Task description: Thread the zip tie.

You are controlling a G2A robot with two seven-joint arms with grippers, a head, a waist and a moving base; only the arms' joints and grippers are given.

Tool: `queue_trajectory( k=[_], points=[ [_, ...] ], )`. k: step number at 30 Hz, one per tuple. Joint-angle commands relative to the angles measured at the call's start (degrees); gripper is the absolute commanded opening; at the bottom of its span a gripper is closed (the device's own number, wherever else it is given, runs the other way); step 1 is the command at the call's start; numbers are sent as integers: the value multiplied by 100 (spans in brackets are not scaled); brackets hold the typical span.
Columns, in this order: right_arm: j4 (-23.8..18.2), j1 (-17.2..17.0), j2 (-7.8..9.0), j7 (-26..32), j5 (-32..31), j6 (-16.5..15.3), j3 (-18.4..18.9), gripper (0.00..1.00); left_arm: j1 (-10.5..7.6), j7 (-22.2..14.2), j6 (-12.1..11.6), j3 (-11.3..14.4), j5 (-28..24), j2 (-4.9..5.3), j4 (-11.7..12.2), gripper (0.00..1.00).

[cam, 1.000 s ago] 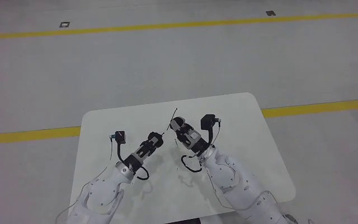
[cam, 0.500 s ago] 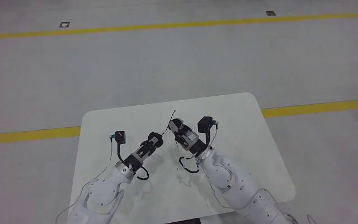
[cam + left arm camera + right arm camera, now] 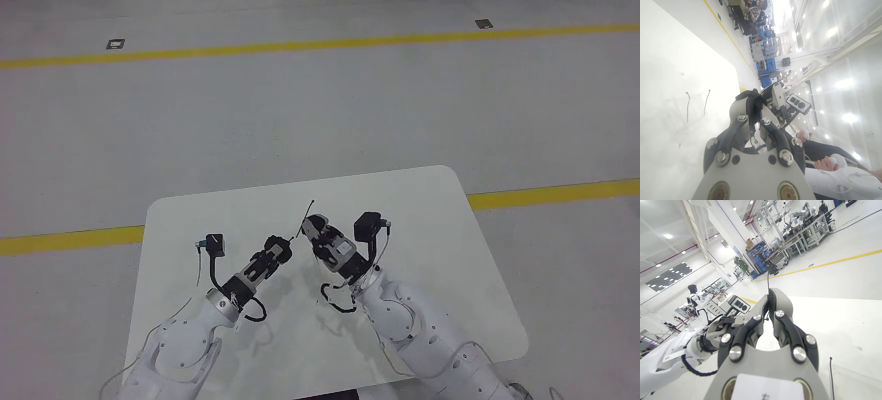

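Observation:
A thin black zip tie (image 3: 768, 281) stands up out of my right gripper (image 3: 769, 295), which is shut on it; the strap also runs down between the fingers. From above, that zip tie (image 3: 308, 209) points away over the white table (image 3: 420, 200), above the right gripper (image 3: 315, 229). My left gripper (image 3: 279, 248) sits close beside it, a little nearer the robot, with its jaws together. In the left wrist view the left gripper (image 3: 755, 103) has something dark at its tips that I cannot make out, and the right gripper (image 3: 778, 98) is just beyond.
Two spare zip ties (image 3: 687, 106) (image 3: 706, 102) lie flat on the table (image 3: 677, 56) near the grippers. One spare zip tie (image 3: 831, 370) lies beside the right gripper. The table's rounded far edge and a yellow floor line (image 3: 300, 45) lie beyond.
The right gripper with its zip tie has drifted slightly toward the left gripper. The left arm has stayed put.

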Motion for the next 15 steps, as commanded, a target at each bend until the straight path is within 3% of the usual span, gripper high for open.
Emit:
queue_trajectory(
  k=[1, 15],
  points=[
    [-7, -20, 2, -34, -31, 1, -7, 0, 0, 0, 0, 0, 0, 0, 0, 0],
    [150, 50, -64, -346, -336, 1, -104, 0, 0, 0, 0, 0, 0, 0, 0, 0]
  ],
)
